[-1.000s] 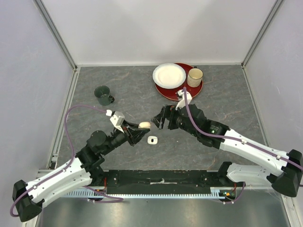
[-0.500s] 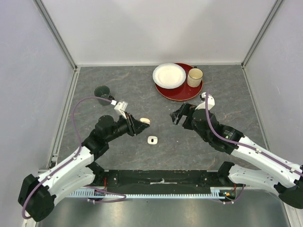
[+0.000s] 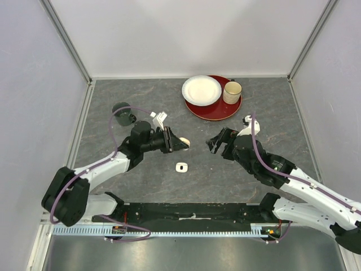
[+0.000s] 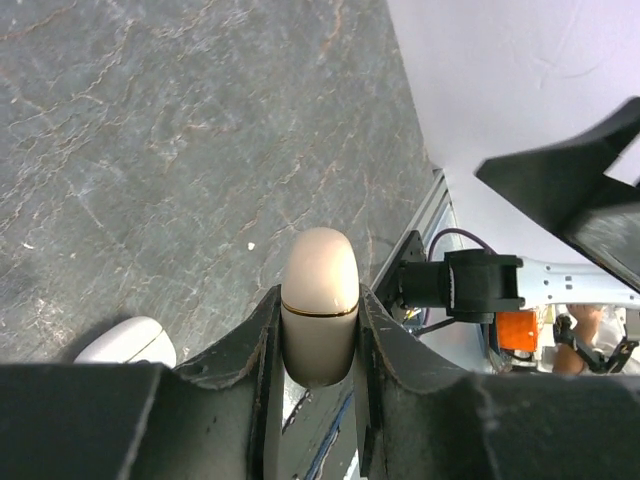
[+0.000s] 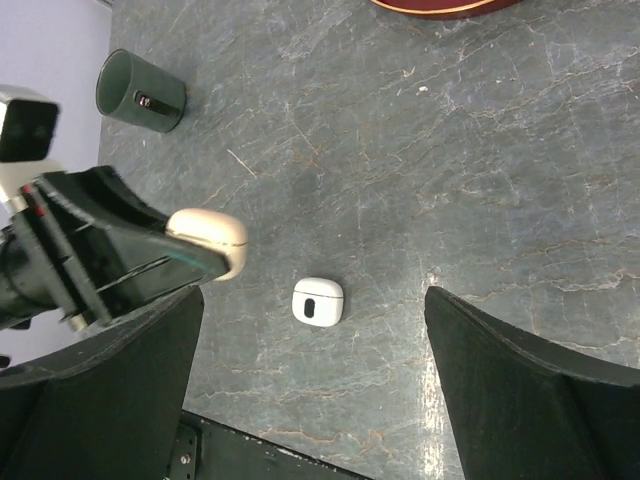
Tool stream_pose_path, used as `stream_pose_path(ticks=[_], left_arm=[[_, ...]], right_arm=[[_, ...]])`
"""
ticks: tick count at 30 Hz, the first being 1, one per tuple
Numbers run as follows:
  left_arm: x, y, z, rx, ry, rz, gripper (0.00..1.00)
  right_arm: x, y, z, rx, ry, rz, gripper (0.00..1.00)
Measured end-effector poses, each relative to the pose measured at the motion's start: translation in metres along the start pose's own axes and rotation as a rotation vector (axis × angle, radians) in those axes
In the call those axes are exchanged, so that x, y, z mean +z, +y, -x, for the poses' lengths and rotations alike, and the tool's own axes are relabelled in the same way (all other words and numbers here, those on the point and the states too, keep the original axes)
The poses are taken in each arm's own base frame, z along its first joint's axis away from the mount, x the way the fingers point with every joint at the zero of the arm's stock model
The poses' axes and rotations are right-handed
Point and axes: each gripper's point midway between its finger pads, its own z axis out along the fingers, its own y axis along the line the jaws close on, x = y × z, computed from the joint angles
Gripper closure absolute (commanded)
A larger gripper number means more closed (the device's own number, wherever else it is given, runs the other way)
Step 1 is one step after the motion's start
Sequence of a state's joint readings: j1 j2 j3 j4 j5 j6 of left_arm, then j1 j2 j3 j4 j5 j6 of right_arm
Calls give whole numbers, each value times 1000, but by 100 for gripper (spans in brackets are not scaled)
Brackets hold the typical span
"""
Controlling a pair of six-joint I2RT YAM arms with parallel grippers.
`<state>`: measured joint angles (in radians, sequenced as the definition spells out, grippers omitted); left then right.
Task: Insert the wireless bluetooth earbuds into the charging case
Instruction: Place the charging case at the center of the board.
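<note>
My left tool [image 3: 180, 143] squeezes a smooth, egg-shaped cream case [image 4: 318, 290]. My right tool [image 3: 217, 140] is wide open. A small, rounded white case [image 3: 181, 167] lies on the grey stony counter [image 3: 271, 113], below my left tool.

Cream, gold-seamed case [image 4: 319, 300]; grey veined table [image 3: 115, 182]; red tray [image 3: 217, 113].
</note>
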<state>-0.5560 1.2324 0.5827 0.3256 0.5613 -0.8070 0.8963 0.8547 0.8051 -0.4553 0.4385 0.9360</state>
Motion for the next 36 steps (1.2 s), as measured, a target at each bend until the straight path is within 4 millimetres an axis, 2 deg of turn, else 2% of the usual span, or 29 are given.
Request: stream_pose_path(ticks=[9,21,28,36], left_arm=[[32,32,-5,-109,49,56,98],[77,79,-26,-233,116,131,97],[89,98,-39,-285,120,189,95],[97,109,-50,-318,130,240,90]], right_arm=[[-11,-9,1,7,-4,-1,2],[-22,-21,0,1,-2,-14,2],[-24,-29,-3,-3,0,-25,2],[-24,-32,-6,-12,9,-39,2]])
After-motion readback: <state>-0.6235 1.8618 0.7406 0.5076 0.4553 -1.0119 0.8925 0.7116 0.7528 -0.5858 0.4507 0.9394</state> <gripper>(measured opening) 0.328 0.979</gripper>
